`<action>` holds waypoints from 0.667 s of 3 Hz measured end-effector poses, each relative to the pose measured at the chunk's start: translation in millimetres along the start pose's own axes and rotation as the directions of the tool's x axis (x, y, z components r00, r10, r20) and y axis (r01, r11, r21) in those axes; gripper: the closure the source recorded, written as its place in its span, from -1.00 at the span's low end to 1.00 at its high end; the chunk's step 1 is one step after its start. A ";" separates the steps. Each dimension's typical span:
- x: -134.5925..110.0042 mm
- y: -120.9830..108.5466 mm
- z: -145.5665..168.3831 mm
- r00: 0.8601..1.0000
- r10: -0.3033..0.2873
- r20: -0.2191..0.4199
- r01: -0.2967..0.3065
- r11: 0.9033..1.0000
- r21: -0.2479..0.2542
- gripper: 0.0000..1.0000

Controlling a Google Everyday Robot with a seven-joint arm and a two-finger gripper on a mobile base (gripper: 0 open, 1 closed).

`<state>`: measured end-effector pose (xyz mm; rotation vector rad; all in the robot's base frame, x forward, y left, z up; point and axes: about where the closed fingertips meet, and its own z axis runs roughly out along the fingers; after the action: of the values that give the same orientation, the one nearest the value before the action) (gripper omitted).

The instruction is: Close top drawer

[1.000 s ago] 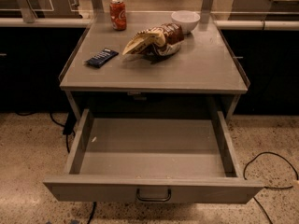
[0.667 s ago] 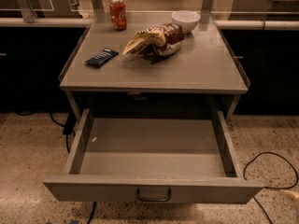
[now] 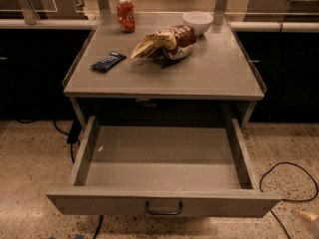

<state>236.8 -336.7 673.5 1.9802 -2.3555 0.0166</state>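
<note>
The top drawer (image 3: pixel 99 203) is a wide, deep grey metal drawer pulled far out toward me from under the grey table (image 3: pixel 214 76). Its inside is empty, and its tall flat front has a small dark wire handle (image 3: pixel 164 209) at the centre. Of my gripper (image 3: pixel 309 217), only a pale tip shows at the bottom right corner. It is low over the floor, right of the drawer's front corner and apart from it.
On the tabletop are a red soda can (image 3: pixel 125 15), a white bowl (image 3: pixel 197 22), a brown and yellow snack bag (image 3: pixel 164 43) and a dark blue packet (image 3: pixel 108 61). Black cables (image 3: pixel 294 169) lie on the speckled floor on both sides. Dark cabinets flank the table.
The drawer and the tabletop items have not moved. The pale tip at the bottom right corner has come slightly further into view.
</note>
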 end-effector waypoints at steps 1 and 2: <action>-15.7 15.0 17.7 0.999 -0.049 0.007 0.049 0.998 -0.045 -1.00; -15.7 15.0 17.7 0.999 -0.049 0.007 0.049 0.998 -0.045 -1.00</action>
<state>224.0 -319.5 655.5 2.0189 -2.2892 -0.0451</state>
